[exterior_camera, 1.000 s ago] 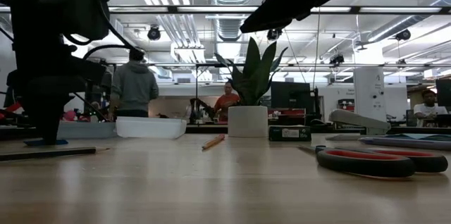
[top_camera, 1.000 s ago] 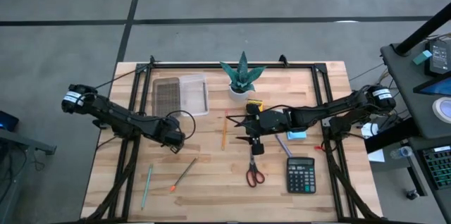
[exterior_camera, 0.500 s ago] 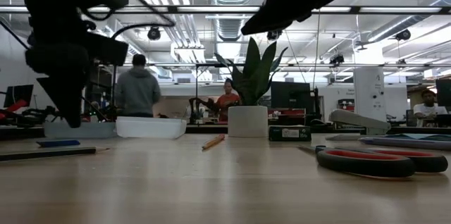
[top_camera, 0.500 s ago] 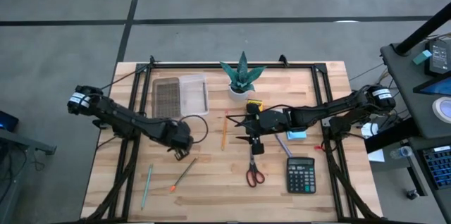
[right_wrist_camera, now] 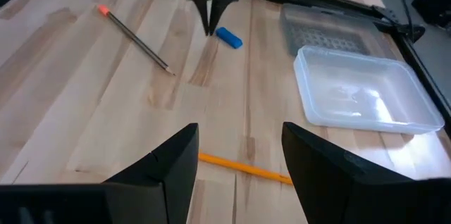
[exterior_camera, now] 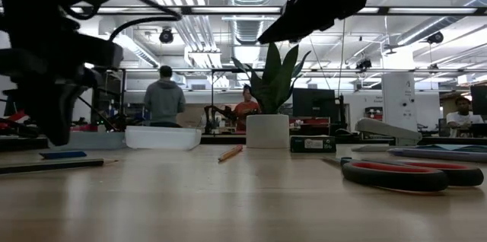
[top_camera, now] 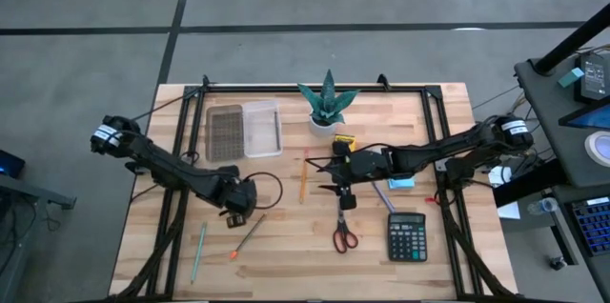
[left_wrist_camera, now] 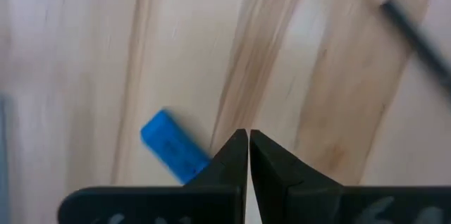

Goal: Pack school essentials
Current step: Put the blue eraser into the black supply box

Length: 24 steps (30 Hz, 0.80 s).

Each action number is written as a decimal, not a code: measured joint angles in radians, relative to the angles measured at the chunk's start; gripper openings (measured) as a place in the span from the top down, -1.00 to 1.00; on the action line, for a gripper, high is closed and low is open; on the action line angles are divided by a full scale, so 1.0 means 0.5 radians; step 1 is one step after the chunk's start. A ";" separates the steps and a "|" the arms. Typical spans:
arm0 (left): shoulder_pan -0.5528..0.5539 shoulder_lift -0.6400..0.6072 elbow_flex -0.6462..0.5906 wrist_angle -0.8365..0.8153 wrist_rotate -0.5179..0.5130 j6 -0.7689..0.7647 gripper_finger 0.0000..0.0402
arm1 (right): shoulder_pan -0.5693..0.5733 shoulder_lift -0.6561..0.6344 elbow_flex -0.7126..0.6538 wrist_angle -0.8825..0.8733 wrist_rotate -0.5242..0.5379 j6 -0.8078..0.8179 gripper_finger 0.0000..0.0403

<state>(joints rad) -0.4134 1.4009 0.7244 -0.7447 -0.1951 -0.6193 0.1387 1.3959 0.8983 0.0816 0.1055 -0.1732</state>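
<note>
Two grippers hang over the table point(top_camera: 448, 151); the school things lie loose on the wood, none of them held.

Left gripper point(top_camera: 240, 215) has its fingers point(left_wrist_camera: 232, 160) pressed together and empty, poised toward the left part of the front edge, its tips just beside the blue piece point(left_wrist_camera: 173, 146) and probably clear of it, though the angle is poor. Right gripper point(top_camera: 335, 187) sits near the table's middle with fingers point(right_wrist_camera: 173, 157) spread and nothing between them. Scissors point(top_camera: 344, 233) lie toward the front edge, right of centre, beside a calculator point(top_camera: 407, 235). Orange pencil point(top_camera: 302, 181) lies near the middle; a brown pencil point(top_camera: 247, 236) and a green one point(top_camera: 199, 248) lie toward the front-left corner. Sticky pad point(top_camera: 400, 183) and crayon box point(top_camera: 343, 141) rest by the right arm. A clear tray point(top_camera: 261, 127) and its lid point(top_camera: 225, 130) sit by the back edge, left of the plant point(top_camera: 327, 103).
</note>
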 joint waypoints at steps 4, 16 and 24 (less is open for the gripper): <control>-0.031 -0.084 -0.044 -0.051 -0.015 -0.005 1.00 | -0.035 0.034 0.004 0.000 0.011 0.009 0.04; -0.036 -0.324 -0.058 -0.092 -0.025 0.891 1.00 | -0.158 -0.049 -0.016 0.013 0.289 -0.148 0.04; -0.035 -0.234 -0.061 -0.089 -0.086 0.995 0.90 | -0.234 -0.114 -0.151 0.010 0.298 -0.143 0.04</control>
<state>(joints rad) -0.4309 1.2839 0.6941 -0.7895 -0.2382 -0.1219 0.0216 1.3391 0.8227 0.0864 0.2545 -0.2449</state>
